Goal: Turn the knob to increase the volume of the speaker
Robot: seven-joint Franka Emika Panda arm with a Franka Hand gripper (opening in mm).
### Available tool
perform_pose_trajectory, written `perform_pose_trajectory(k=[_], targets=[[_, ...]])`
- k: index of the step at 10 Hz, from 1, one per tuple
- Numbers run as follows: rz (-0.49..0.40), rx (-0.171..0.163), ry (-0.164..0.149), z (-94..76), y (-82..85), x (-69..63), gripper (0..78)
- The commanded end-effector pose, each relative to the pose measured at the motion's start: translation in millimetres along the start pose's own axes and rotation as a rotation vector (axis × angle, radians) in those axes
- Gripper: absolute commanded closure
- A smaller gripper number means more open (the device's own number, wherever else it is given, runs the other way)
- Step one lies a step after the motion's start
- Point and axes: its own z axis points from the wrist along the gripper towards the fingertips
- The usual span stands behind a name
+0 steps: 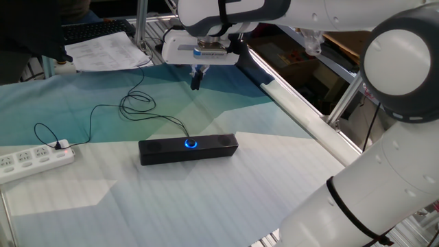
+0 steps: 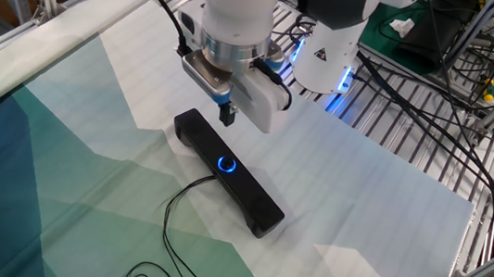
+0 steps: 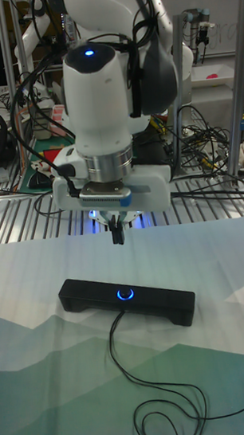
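Observation:
The speaker (image 1: 188, 149) (image 2: 228, 172) (image 3: 127, 300) is a long black bar lying on the cloth. Its knob (image 1: 189, 143) (image 2: 225, 164) (image 3: 126, 294) glows with a blue ring at the middle of the bar. My gripper (image 1: 197, 83) (image 2: 227, 116) (image 3: 117, 238) hangs in the air above the speaker, apart from it, fingers pointing down. The fingers are pressed together with nothing between them. In the tall fixed view the fingertips sit straight above the knob with a clear gap.
A thin black cable (image 1: 130, 106) (image 3: 155, 394) runs from the speaker in loops to a white power strip (image 1: 31, 161) at the left. Papers (image 1: 106, 51) lie at the back left. A metal rail (image 1: 309, 113) borders the table on the right.

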Motion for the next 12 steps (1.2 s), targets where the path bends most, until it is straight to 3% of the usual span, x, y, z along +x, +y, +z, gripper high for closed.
perform_pose_trajectory(k=[1,4,5,6,10,12], targets=[[0.005,-0.003,-0.004,16.5,2.9,-6.1,77.6],[0.015,-0.008,-0.008,38.7,5.1,-13.1,77.6],[0.015,-0.008,-0.008,38.7,5.1,-13.1,77.6],[0.025,-0.012,-0.023,55.5,8.1,-10.9,77.6],[0.038,-0.028,-0.072,96.8,10.6,-4.9,77.6],[0.038,-0.036,-0.073,109.8,9.5,-3.1,77.6]])
